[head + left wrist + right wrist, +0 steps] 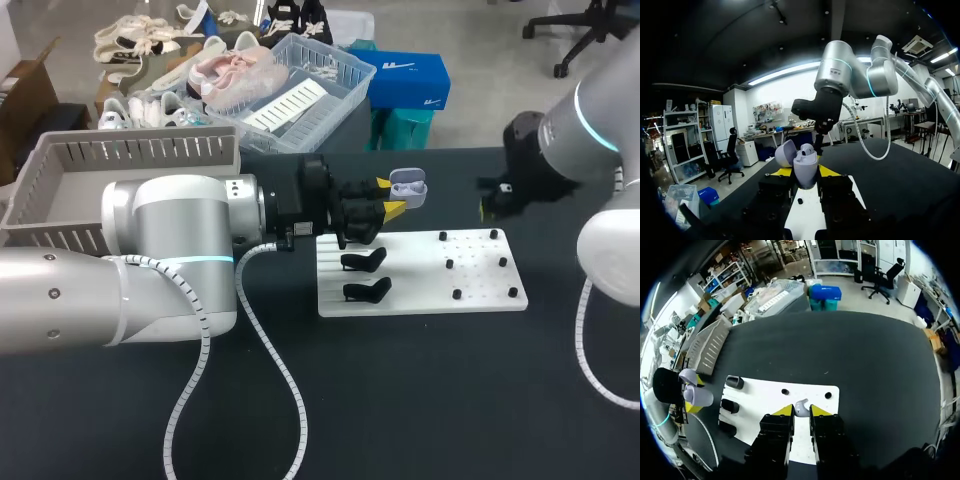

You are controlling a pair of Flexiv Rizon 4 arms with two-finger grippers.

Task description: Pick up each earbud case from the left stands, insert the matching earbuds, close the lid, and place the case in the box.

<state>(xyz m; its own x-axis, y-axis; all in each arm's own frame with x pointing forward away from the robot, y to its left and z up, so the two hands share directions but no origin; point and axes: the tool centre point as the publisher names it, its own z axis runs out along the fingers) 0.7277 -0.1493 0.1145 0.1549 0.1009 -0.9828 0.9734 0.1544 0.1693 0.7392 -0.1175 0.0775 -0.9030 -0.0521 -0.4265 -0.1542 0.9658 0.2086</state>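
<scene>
Left tool (pixel 392 198) clenches the open case (pixel 408 185) by its base, raised near the far-left corner of the board (pixel 480 285). Likely light, slick, hard plastic; grip the base, not the hinged lid. Right tool (pixel 801 411) pinches an earbud (pixel 801 406).

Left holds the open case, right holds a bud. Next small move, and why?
Probably carry the right end effector across to the open earbud case and line its earbud over the opening: the left end effector holds the case with lid open, and the two stand well apart.
</scene>
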